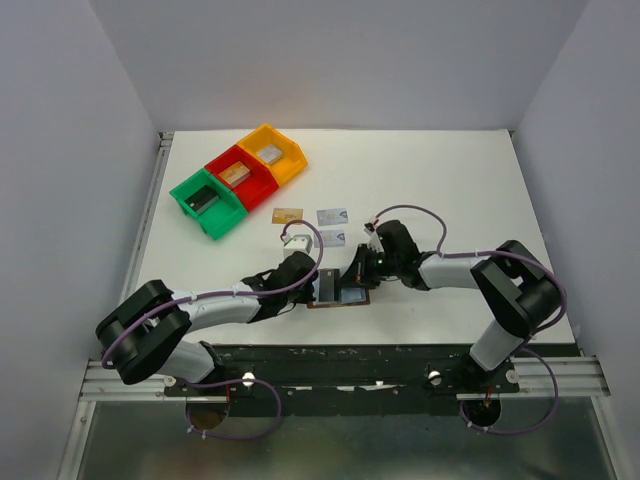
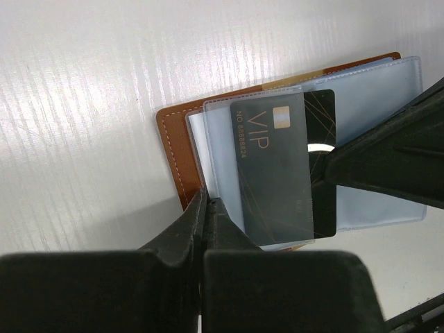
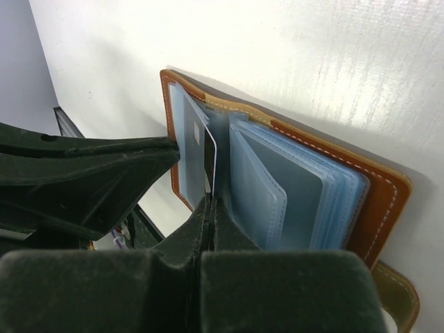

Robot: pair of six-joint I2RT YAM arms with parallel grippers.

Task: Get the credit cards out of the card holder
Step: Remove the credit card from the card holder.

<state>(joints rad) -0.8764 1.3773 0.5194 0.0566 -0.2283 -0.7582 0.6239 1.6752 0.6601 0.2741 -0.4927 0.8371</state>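
While three credit cards are already laid out on the worktop (image 1: 450,180) just beyond the arms, namely the gold-tan card (image 1: 288,215) and the two silvery cards (image 1: 332,216), the task is judged to be a little past its halfway point. The card holder (image 1: 350,296) is spread open on the worktop near the front edge, between the two grippers, with its light-blue sleeves fanned upward.

One card is seen in it from the left wrist view. The black VIP card (image 2: 274,166) is seated in a clear sleeve. Its bare part is showing to one side of that sleeve, so it may be partly drawn out.

The left gripper (image 2: 208,215) is clenched, its fingers pressed together at the holder's edge. Whether a sleeve is pinched or the holder is merely pinned down cannot be told. The right gripper (image 3: 209,208) is clenched as well, and a thin card edge is seen running down between its fingers, so the black VIP card is taken to be grasped there.

What is left, by this reading, is for that card to be pulled clear and set down with the others. No further cards can be made out in the remaining sleeves.
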